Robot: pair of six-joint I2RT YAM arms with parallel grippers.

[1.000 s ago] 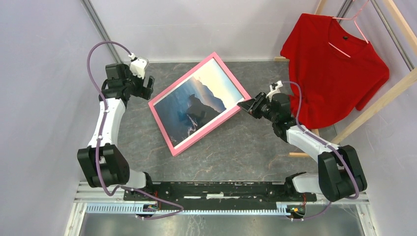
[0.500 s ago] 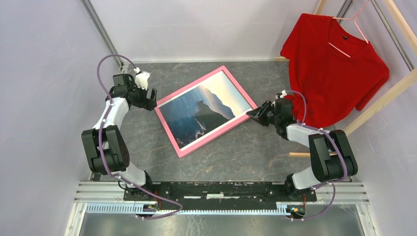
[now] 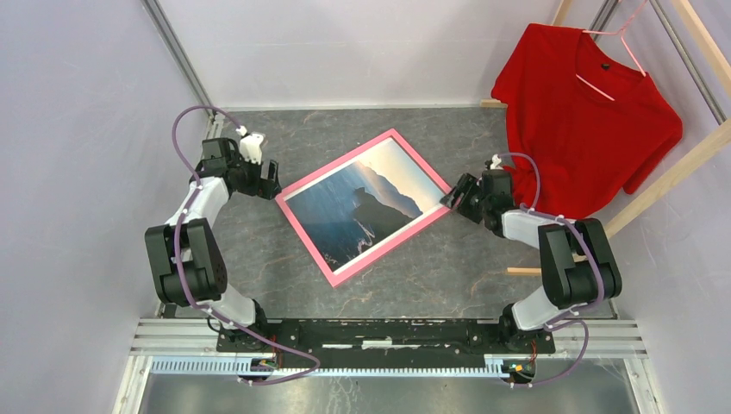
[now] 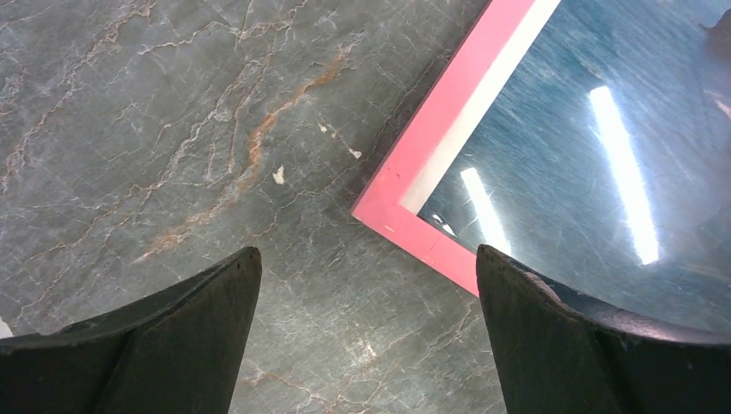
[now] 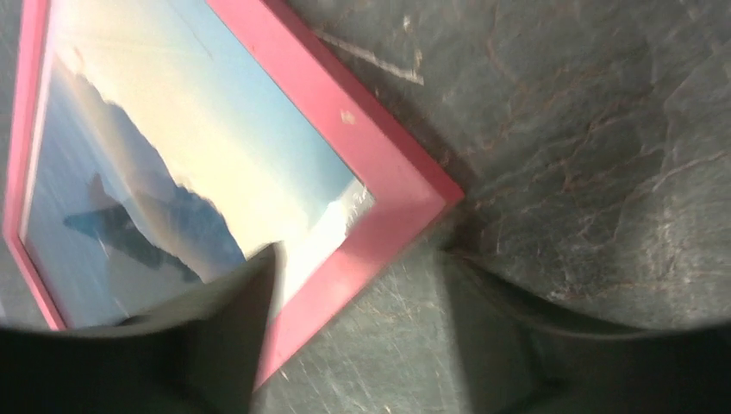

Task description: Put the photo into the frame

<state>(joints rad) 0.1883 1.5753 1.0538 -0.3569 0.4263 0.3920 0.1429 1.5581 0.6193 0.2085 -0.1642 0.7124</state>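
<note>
The pink frame (image 3: 307, 241) lies flat and face up on the grey marble table, turned diagonally, with the photo (image 3: 362, 205) of blue mountains and pale sky inside it. My left gripper (image 3: 265, 178) stands open just off the frame's left corner. In the left wrist view that gripper (image 4: 366, 252) has only table between its fingers, and the frame's corner (image 4: 388, 216) lies just ahead. My right gripper (image 3: 457, 195) is at the frame's right corner. In the right wrist view this gripper (image 5: 360, 254) is open, its fingers wide apart astride the frame's rim (image 5: 388, 185).
A red T-shirt (image 3: 586, 112) hangs on a pink hanger from a wooden rack (image 3: 668, 181) at the back right, close behind the right arm. Pale walls close in the table on the left and at the back. A metal rail (image 3: 388, 332) carries both arm bases.
The frame has come down from a tilt to lie flat and has shifted to the right. My right gripper has opened and let go of its corner. The left arm has folded lower.
</note>
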